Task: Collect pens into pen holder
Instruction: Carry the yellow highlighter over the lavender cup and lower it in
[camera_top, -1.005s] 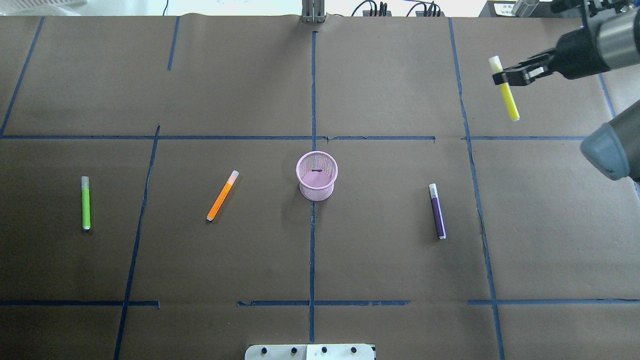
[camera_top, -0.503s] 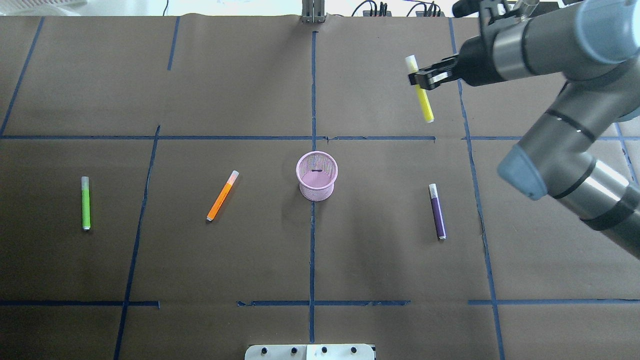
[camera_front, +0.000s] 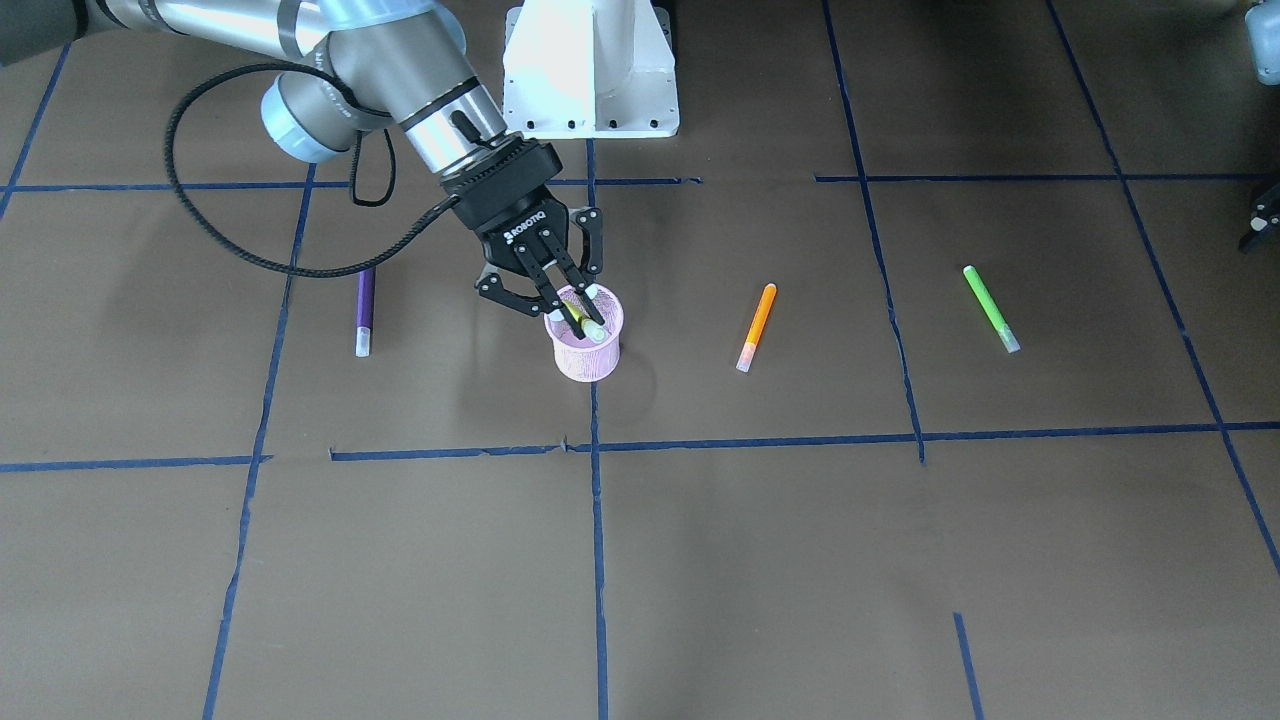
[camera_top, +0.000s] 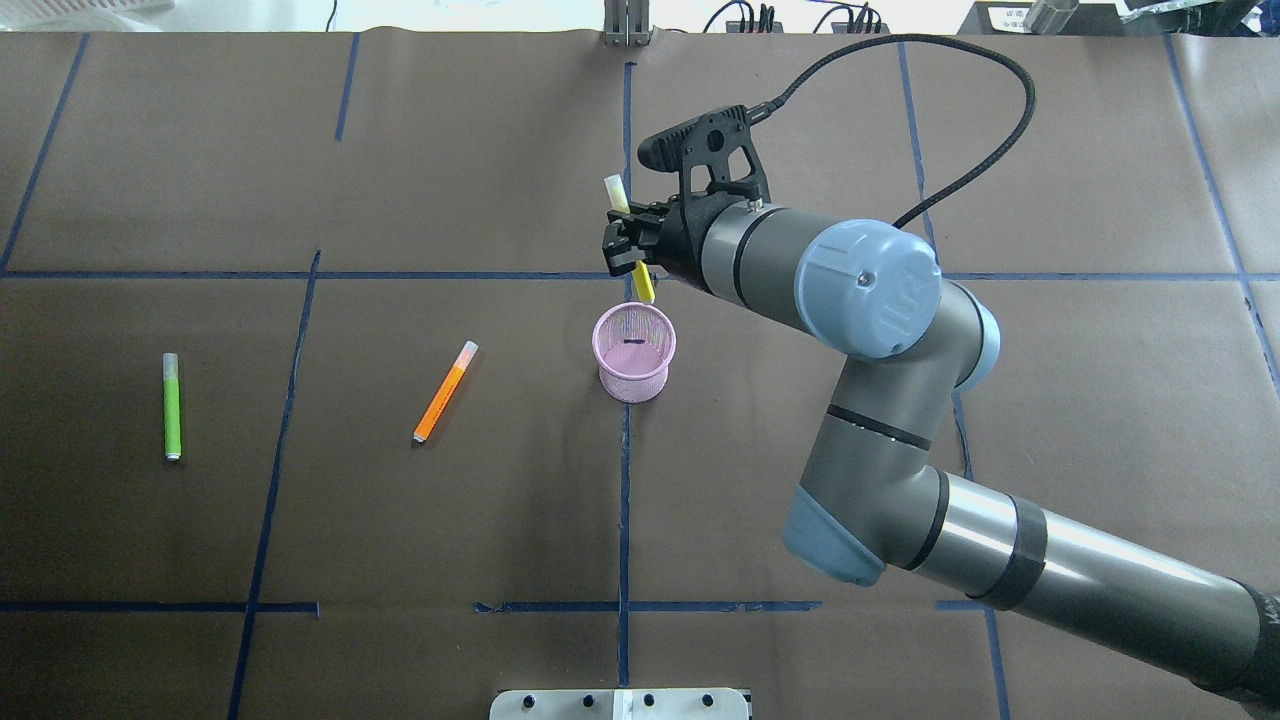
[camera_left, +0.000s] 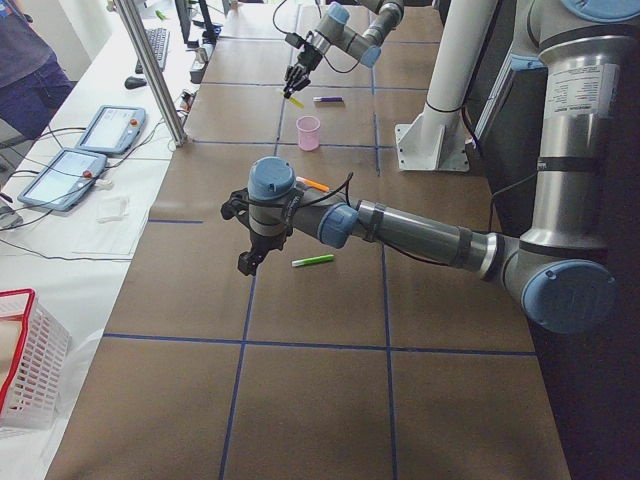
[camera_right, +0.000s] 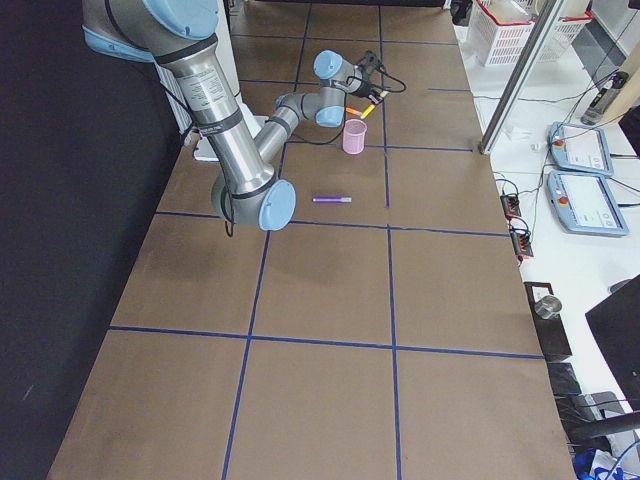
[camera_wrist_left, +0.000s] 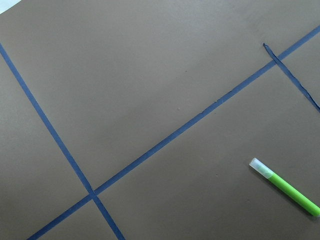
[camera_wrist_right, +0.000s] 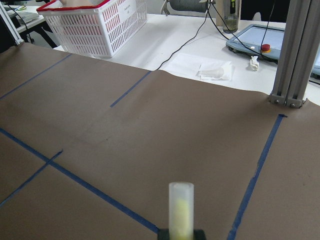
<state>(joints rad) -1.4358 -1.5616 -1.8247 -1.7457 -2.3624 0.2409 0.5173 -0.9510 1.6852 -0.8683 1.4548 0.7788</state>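
Brown paper-covered table with a blue tape grid carried everything. The grey right arm reached across to the centre, elbow high, wrist angled down. The left arm hung high beside the bright green marker pen. Its left end effector showed only from the side, so I cannot tell its opening.

The small round pink wire-mesh pen holder stood upright at centre. The right end effector was clamped on the yellow marker pen, which stood steep with its pale cap up. In the overhead view the pen's lower tip sat at the holder's far rim. The holder lay below the right end effector, slightly toward the robot. Likely next: a small shift in, then lower and release.

The orange marker pen and purple marker pen lay flat, so 3 pens remained on the table.
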